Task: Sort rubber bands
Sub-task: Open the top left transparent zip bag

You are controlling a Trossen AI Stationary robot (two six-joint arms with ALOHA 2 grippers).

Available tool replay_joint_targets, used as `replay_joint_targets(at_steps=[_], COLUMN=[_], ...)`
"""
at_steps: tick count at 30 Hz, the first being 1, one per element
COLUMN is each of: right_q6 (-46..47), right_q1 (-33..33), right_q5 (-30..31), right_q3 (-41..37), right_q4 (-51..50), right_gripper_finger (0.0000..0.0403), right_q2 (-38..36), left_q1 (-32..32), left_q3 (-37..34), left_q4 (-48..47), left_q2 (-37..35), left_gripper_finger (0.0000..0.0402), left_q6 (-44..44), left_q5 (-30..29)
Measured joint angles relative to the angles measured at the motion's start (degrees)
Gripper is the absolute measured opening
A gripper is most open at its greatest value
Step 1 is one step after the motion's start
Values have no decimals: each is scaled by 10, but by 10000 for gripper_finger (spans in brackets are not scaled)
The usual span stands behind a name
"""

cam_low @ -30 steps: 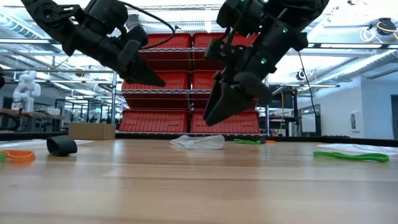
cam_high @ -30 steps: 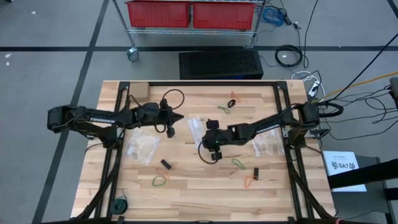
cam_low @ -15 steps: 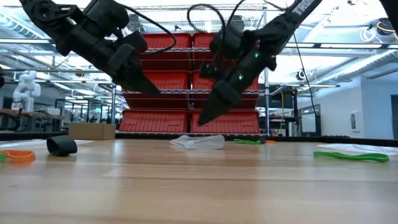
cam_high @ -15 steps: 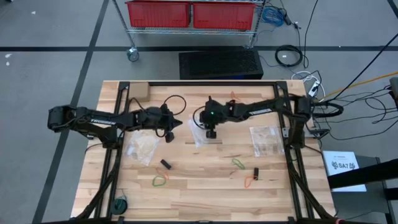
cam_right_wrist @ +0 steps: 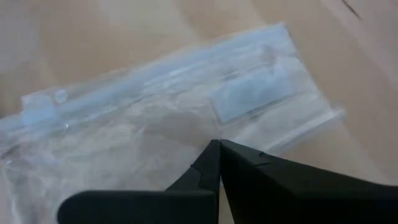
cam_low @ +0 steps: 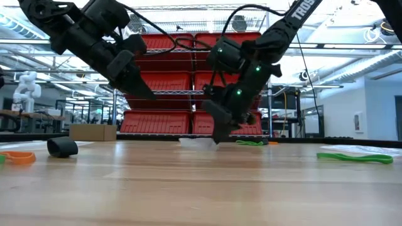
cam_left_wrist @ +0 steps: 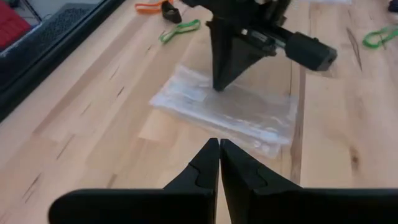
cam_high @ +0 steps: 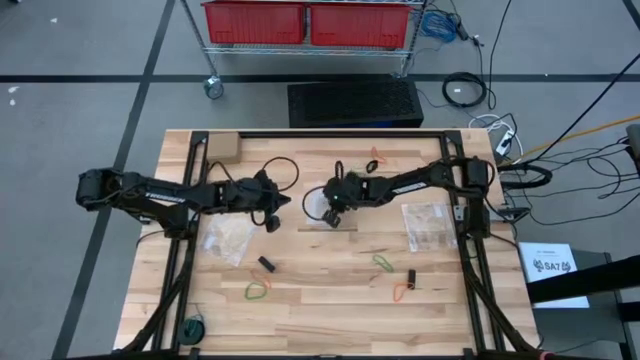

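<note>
A clear zip bag [cam_high: 316,204] lies flat at the table's middle. My right gripper [cam_high: 331,217] stands on it, shut, its tips down on the bag [cam_left_wrist: 249,115]. My left gripper [cam_high: 289,198] hangs shut above the table just left of the bag, touching nothing. Rubber bands lie loose on the wood: green [cam_high: 383,263] and orange [cam_high: 401,292] near the front right, green [cam_high: 258,291] at the front left, black ones [cam_high: 266,265] [cam_high: 411,277], and a green and orange pair [cam_high: 367,168] toward the far edge. My right gripper sets its shut fingertips [cam_left_wrist: 217,84] on the bag's upper face [cam_right_wrist: 186,134], inside its edge, slanting steeply down from the table's right. The bag stays flat on the wood. Whether a layer of film is caught between the tips I cannot tell.
Two more clear bags lie flat, one at the left [cam_high: 228,238] and one at the right [cam_high: 430,225]. A small cardboard box [cam_high: 224,147] sits at the far left corner, a black cable loop [cam_high: 278,160] behind my left gripper, a dark round thing [cam_high: 193,328] at the front left.
My right gripper has gone toward the table's far edge and down onto the middle bag, rolling at the wrist as it went, and its fingers have shut from open. The bag has shifted a little toward the far edge.
</note>
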Motion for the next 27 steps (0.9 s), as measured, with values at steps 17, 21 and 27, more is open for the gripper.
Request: replay_joint_targets(at_steps=[17, 21, 27], right_q6=[-2, -97, -138], right_q1=[95, 40, -47], right_q5=[92, -23, -173], right_q3=[1, 1, 1], right_q4=[38, 45, 69], right_gripper_finger=[52, 89, 140], right_q2=[-98, -94, -55], left_q1=[0, 0, 0], left_q3=[0, 0, 0], left_q4=[-1, 0, 2], left_q2=[0, 0, 0], left_gripper_finger=[21, 21, 22], left_q6=[-11, -11, -14], left_q5=[-6, 8, 43])
